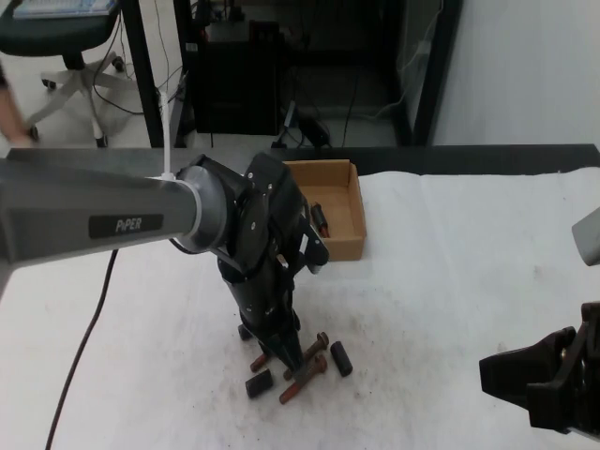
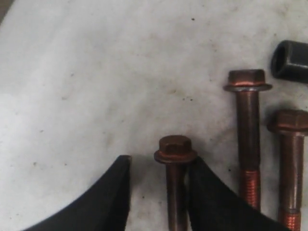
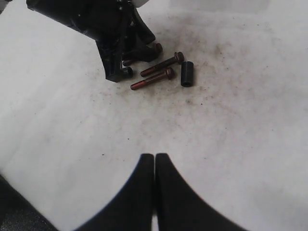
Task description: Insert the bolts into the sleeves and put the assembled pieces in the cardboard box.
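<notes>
Where the left arm dips to the pile: left gripper (image 2: 161, 161) is spread, with one finger (image 2: 108, 202) on each side of the near bolt (image 2: 176, 192). One finger is against its shank and the other is just clear.
Neighbours: a second bolt (image 2: 248, 139) and a third bolt (image 2: 290, 163) lie just beside it, all with heads pointing the same way.
Sleeves: one black sleeve (image 1: 259, 383) lies at 8 o'clock of the bolts and the other sleeve (image 1: 341, 358) at 3 o'clock, both on the white cover (image 1: 450, 281).
Cardboard box (image 1: 344, 248): it sits at 1 o'clock from the pile, with a dark piece (image 1: 320, 217) lying inside.
Right gripper (image 3: 155, 159): it is at 4 o'clock of the bench, well apart from the pile, with its fingers pressed together above the cover.
</notes>
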`<move>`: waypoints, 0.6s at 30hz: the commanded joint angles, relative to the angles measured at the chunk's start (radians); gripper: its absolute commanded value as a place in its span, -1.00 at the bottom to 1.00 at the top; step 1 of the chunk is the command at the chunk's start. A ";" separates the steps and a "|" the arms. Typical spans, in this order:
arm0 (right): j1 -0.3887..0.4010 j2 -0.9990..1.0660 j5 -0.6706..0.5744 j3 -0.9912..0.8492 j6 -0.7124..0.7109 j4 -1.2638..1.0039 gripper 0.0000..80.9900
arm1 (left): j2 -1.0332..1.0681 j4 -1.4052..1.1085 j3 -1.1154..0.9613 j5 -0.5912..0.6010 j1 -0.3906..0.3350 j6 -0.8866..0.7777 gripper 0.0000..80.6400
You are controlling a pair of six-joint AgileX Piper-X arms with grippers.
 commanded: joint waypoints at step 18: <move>-0.002 -0.008 -0.015 0.000 0.000 0.001 -0.99 | -0.021 0.064 -0.011 0.011 0.042 -0.115 -0.99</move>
